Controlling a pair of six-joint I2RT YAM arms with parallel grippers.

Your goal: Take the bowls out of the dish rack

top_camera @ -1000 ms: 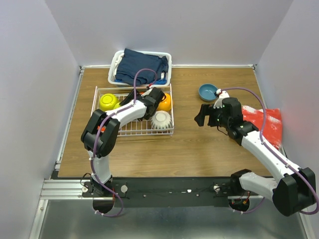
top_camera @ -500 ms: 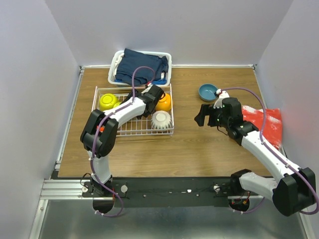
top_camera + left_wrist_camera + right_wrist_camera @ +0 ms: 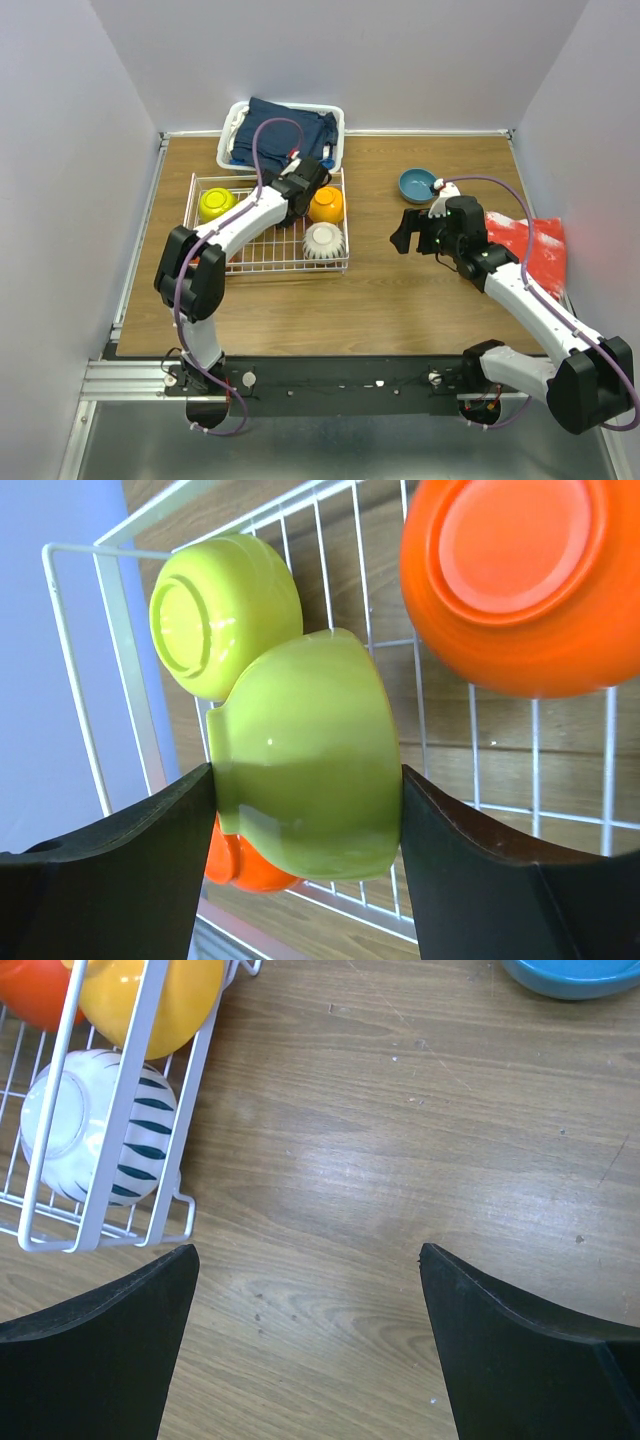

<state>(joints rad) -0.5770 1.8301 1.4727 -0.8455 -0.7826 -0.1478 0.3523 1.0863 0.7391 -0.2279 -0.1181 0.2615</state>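
The white wire dish rack stands at the left middle of the table. My left gripper is over its middle, shut on a lime-green bowl held on its side above the wires. Under it lie a second lime-green bowl, an upside-down orange bowl and part of a red-orange bowl. A white ribbed bowl sits at the rack's near right corner. A blue bowl stands on the table. My right gripper is open and empty over bare wood.
A white plastic basket with dark blue cloth stands just behind the rack. A red bag lies at the table's right edge. Grey walls close in the table on three sides.
My left gripper has risen a little with the lime-green bowl in it. The right arm has not moved.
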